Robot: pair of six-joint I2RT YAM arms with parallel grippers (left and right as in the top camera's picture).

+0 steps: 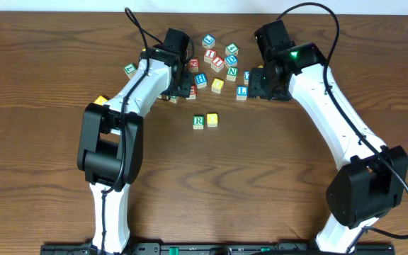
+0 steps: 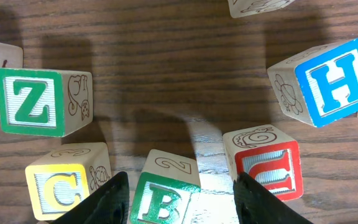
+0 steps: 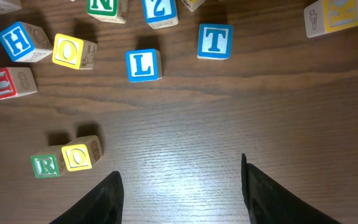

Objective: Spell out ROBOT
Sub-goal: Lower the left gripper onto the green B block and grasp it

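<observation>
A green R block (image 1: 198,122) and a yellow O block (image 1: 212,120) stand side by side at the table's middle; they also show in the right wrist view, R (image 3: 46,165) and O (image 3: 79,155). My left gripper (image 2: 182,188) is open and low over the block pile (image 1: 178,83). A green B block (image 2: 163,199) lies between its fingers, nearer the left finger. My right gripper (image 3: 179,186) is open and empty over bare wood, right of the pile (image 1: 261,83). A blue T block (image 3: 215,41) and a second yellow O block (image 3: 72,51) lie loose.
Around the B block are a yellow C block (image 2: 58,186), a green Z block (image 2: 33,102), a red U block (image 2: 269,169) and a blue H block (image 2: 337,81). A blue L block (image 3: 143,65) lies near the T. Several more blocks are scattered at the back (image 1: 218,57).
</observation>
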